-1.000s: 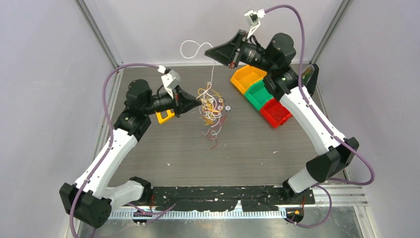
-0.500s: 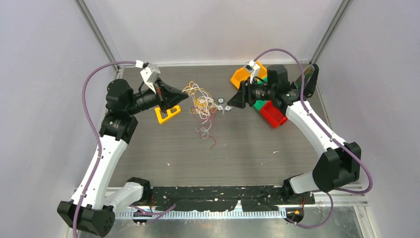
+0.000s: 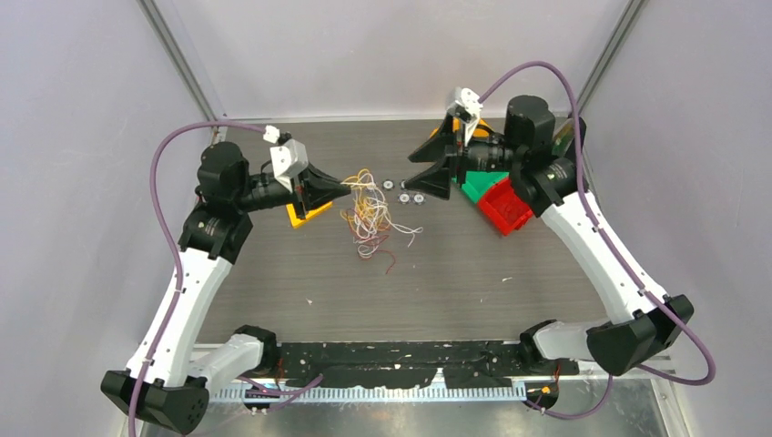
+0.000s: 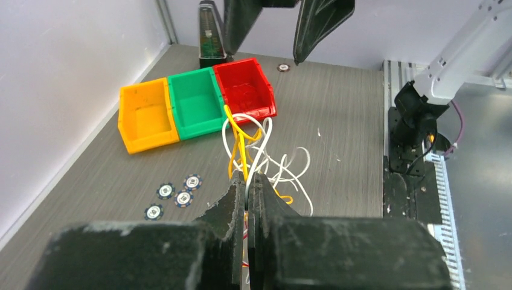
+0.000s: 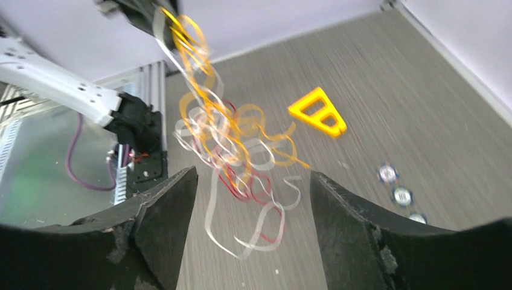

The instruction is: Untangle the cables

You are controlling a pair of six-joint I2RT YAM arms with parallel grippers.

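Observation:
The cables (image 3: 373,217) are a tangled bunch of yellow-orange, white and red wires. They hang from my left gripper (image 3: 349,189) down to the table. In the left wrist view my left gripper (image 4: 248,179) is shut on a white and a yellow strand of the cables (image 4: 256,142). My right gripper (image 3: 414,175) faces the bunch from the right, open, with nothing between its fingers. In the right wrist view the cables (image 5: 224,138) dangle, blurred, beyond my open right gripper (image 5: 252,175).
Yellow (image 4: 145,115), green (image 4: 196,103) and red (image 4: 244,90) bins stand in a row at the back right. Four poker chips (image 3: 403,191) lie near the right gripper. A yellow triangular piece (image 5: 318,112) lies under the left gripper.
My right gripper let go of a white strand it held high at the back, opened, and came down to face the bunch. My left gripper raised the bunch a little.

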